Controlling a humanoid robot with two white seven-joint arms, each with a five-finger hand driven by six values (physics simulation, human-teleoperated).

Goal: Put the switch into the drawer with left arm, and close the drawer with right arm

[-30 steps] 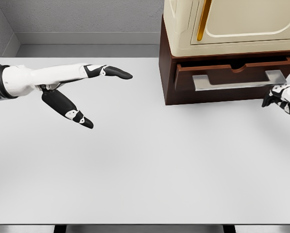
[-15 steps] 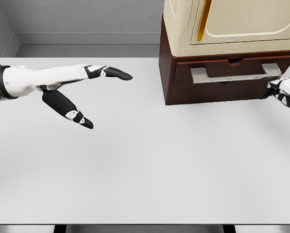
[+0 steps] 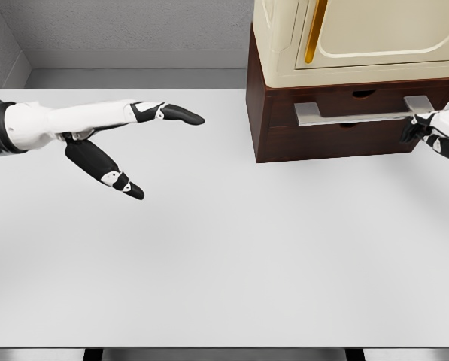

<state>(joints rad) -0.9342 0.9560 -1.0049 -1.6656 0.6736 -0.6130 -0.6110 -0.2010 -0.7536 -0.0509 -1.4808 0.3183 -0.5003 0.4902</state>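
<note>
Head view, white counter (image 3: 224, 263). Landmark: dark brown drawer unit (image 3: 284, 139) at the counter's far right, with a cream cabinet (image 3: 359, 37) stacked on top; an amber vertical strip runs down the cabinet's front.

Drawer (image 3: 344, 101): front sits flush with the brown unit, no gap visible. Silver bar handle (image 3: 359, 114) runs across the front. A small dark notch shows in the upper edge of the front.

Right hand (image 3: 427, 134): enters from the right edge, just at the right end of the handle, near the unit's lower right corner. Only part of it is in frame; dark fingers (image 3: 412, 132) look curled toward the drawer front. Contact with handle or front cannot be told. Nothing seen in its grip.

Left hand (image 3: 111, 143): well left of the drawer unit, over the counter, apart from the unit. Fingers spread, one long finger pointing toward the unit, the thumb angled down toward the counter. Holds nothing.

Switch: not visible anywhere on the counter or in either hand; with the drawer shut, its location cannot be told from this view.
</note>
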